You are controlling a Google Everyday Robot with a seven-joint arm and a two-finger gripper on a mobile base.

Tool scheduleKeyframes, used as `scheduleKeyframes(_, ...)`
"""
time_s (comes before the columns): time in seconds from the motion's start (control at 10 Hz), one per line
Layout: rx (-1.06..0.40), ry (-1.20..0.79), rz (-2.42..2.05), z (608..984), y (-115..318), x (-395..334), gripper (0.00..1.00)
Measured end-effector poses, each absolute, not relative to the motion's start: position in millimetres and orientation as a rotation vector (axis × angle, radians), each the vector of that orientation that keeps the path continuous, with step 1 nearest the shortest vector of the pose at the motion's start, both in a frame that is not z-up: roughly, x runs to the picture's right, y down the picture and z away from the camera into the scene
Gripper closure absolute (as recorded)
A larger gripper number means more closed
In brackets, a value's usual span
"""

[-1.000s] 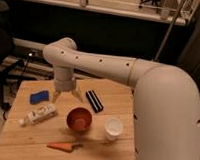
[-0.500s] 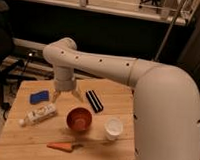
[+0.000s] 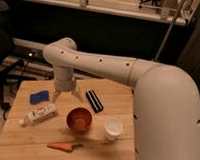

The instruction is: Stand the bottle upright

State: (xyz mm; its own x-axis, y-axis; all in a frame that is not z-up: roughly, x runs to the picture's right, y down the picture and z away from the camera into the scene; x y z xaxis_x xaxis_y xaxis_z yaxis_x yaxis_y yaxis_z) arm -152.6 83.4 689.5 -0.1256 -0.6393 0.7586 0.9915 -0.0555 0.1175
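The bottle (image 3: 39,114) lies on its side on the wooden table (image 3: 117,103), at the left, with its narrow cap pointing to the front left. It is whitish-cream with a pale printed label. My gripper (image 3: 66,96) hangs from the white arm above the table, a little behind and to the right of the bottle. Its two fingers are spread apart, open, with nothing between them. The gripper is not touching the bottle.
A blue sponge (image 3: 39,97) lies behind the bottle. A red bowl (image 3: 79,119) sits right of the bottle, a white cup (image 3: 113,128) further right. A black ridged bar (image 3: 95,101) lies behind the bowl. A carrot (image 3: 63,146) lies near the front edge.
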Motion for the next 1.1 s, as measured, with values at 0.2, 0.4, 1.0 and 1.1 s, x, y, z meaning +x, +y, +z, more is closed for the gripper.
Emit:
scheduleKeyframes(0.2,-0.622,-0.758,-1.562,689.5,83.4,-152.7,0.22)
scheduleKeyframes(0.4,-0.623,-0.759,-1.562,689.7,83.7,-152.8,0.22)
scheduleKeyframes(1.0,-0.658,-0.744,-1.514,693.4,85.7,-149.2,0.22)
scheduleKeyframes(1.1,-0.689,-0.732,-1.479,696.5,88.6,-146.8,0.22)
